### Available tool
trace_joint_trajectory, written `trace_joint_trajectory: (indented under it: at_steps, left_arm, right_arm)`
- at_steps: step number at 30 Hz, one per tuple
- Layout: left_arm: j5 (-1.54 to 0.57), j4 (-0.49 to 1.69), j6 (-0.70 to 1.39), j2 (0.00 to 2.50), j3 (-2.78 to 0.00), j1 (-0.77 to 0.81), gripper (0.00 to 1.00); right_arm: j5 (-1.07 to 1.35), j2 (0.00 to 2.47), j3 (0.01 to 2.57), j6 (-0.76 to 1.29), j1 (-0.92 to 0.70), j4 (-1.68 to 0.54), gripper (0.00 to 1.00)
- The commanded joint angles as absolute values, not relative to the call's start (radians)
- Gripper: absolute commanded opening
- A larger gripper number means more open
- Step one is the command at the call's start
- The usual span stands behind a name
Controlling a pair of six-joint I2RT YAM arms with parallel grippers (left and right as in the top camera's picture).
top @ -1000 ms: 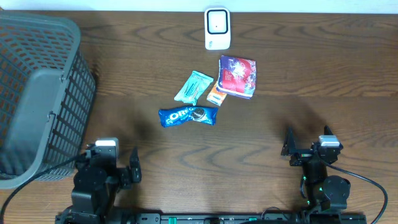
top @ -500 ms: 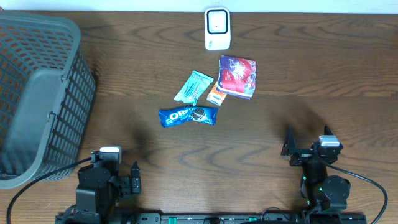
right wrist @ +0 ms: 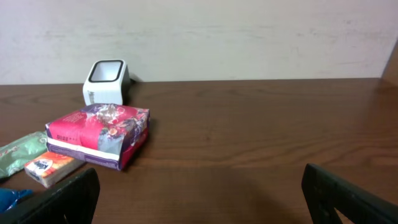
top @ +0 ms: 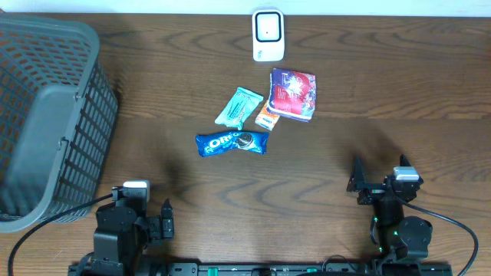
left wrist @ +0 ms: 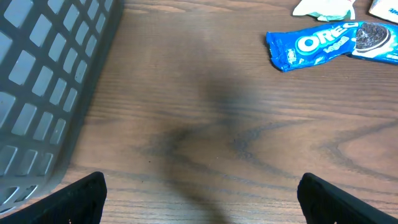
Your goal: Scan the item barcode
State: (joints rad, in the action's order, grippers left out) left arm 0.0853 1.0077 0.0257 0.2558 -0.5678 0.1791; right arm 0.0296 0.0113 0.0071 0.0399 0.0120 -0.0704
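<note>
Pre-grasp: left pincer point(left wrist: 199, 202) and right pincer point(right wrist: 200, 198) released, empty; next likely grasp Oreo point(top: 232, 143), present to scanner point(top: 268, 34).

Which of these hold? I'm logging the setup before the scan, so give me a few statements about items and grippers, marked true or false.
The Oreo pack lies on the table. True.
The left gripper holds the Oreo pack. False: it is open and empty.
The scanner stands at the table's far edge. True.
The basket sits on the robot's right. False: it is on its left.
The right gripper is open. True.
</note>
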Motion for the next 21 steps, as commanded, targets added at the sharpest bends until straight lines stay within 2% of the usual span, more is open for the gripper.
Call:
trace_joint_trajectory:
  at_steps: [1, 21]
  left_arm:
    - [0.098, 1.011, 0.027, 0.26, -0.571, 0.182, 0.98]
    - [0.098, 1.011, 0.027, 0.239, -0.57, 0.182, 0.98]
  right_arm:
    - [0.032, 0.006, 0.006, 0.028, 0.025, -0.075, 0.99]
    - [0.032, 0.006, 0.006, 0.028, 0.025, -0.075, 0.99]
